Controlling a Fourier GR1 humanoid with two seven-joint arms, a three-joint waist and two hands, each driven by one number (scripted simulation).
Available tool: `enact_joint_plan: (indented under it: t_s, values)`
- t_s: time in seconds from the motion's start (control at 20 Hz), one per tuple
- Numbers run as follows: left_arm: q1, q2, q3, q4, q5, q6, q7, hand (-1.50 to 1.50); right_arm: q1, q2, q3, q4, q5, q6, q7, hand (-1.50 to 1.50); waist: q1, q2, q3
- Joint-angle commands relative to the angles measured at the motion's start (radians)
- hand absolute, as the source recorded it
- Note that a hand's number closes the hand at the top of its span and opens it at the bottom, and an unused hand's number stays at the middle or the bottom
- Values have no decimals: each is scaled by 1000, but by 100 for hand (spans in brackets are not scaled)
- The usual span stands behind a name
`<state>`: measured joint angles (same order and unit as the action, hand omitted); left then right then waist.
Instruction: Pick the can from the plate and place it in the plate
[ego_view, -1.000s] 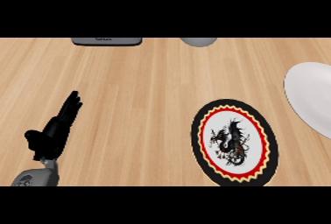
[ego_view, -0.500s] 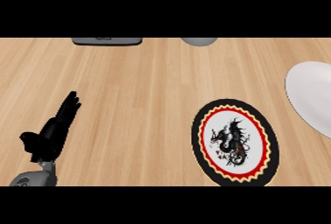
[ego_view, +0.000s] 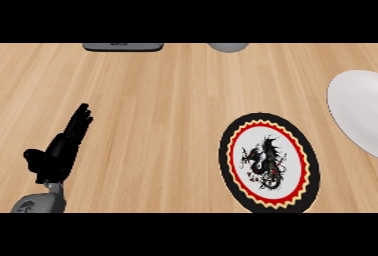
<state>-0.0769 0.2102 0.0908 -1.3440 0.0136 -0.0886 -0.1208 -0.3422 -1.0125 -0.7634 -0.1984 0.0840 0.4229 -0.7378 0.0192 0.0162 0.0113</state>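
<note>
A round plate (ego_view: 268, 162) with a black rim, red and yellow zigzag border and a black dragon in its white centre lies on the counter right of the middle. A plain white plate (ego_view: 356, 112) shows partly at the right edge. No can is visible on either plate. My left hand (ego_view: 60, 149) rests open at the lower left, fingers straight and pointing up and away, far from both plates. My right hand does not show.
The wooden counter (ego_view: 162, 110) fills the view. A dark grey flat object (ego_view: 122, 46) lies at the top edge left of centre, and a grey rounded object (ego_view: 228, 47) pokes in at the top centre.
My left hand has drifted slightly down and to the left. The plates have not moved.
</note>
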Motion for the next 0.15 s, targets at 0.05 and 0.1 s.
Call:
enact_joint_plan:
  t_s: [0.05, 0.1]
  values:
    - [34, 1, -16, -40, -2, -14, 4, 0, 42, -13, -8, 9, -5, 64, -78, -150, 13, -4, 2]
    - [-21, -7, -10, -19, -9, 13, 38, 0, 63, 12, -3, 1, 1, 43, -117, -150, -3, -2, 3]
